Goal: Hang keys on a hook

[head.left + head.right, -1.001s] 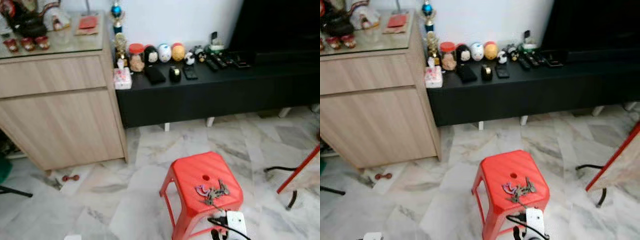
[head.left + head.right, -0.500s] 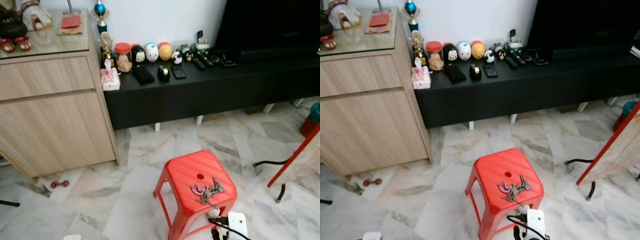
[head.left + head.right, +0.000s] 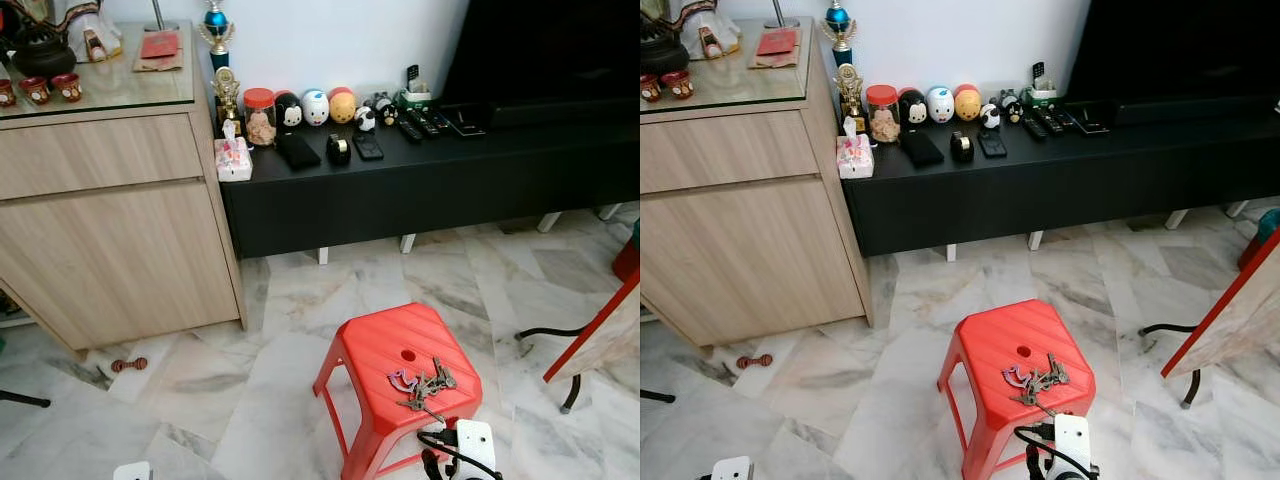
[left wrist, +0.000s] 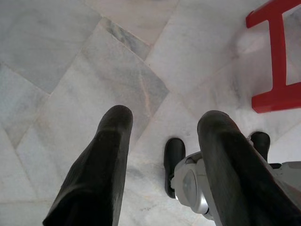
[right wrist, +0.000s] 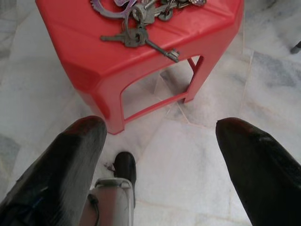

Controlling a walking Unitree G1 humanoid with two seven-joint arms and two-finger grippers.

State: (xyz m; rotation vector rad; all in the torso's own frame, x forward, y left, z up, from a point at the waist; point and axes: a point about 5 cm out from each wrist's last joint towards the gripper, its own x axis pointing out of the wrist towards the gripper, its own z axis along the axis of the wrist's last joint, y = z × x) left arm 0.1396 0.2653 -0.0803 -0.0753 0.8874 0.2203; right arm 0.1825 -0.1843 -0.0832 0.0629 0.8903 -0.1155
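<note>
Fingers of my right gripper (image 5: 160, 155) spread wide, empty, low beside the red stool (image 3: 380, 345); left gripper (image 4: 164, 155) also open, idle over the floor. Keys (image 3: 422, 384) lie bunched on the stool top — best approach: descend from above, close on the ring (image 5: 134, 12) rather than one loose key — no hook located yet.

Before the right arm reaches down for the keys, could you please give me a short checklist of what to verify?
1. Bunch of keys lying on the red plastic stool: ok.
2. Keys free of other objects: ok.
3. Right gripper open, above the floor beside the stool: ok.
4. Left gripper open and holding nothing: ok.
5. Hook located: cannot tell.
6. Right gripper over the keys: not ok, short of them.
</note>
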